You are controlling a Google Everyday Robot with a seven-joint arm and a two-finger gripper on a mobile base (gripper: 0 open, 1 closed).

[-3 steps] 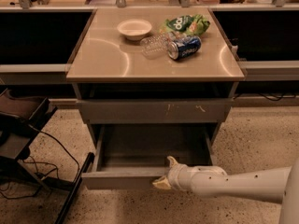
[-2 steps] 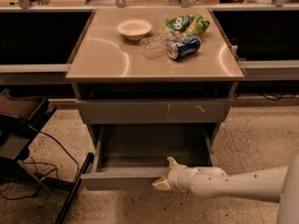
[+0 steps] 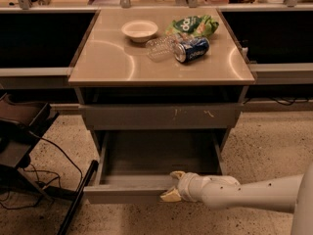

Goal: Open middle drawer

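The middle drawer (image 3: 132, 192) is pulled out of the cabinet, showing its grey box inside (image 3: 156, 153). Its plain grey front faces me low in the view. My gripper (image 3: 172, 185) reaches in from the lower right on a white arm. It sits at the drawer front's top edge, right of centre, with one pale fingertip (image 3: 177, 175) inside the drawer and the other in front of the panel. Above it, the grey front with pale scratch marks (image 3: 161, 115) is closed.
The cabinet's tan top (image 3: 107, 62) holds a white bowl (image 3: 140, 30), a clear plastic cup on its side (image 3: 159, 48), a blue can on its side (image 3: 191, 49) and a green chip bag (image 3: 193, 24). A black stand with cables (image 3: 29, 146) is on the floor at left.
The drawer front and my gripper have come slightly further out toward me. Nothing on the cabinet top has moved.
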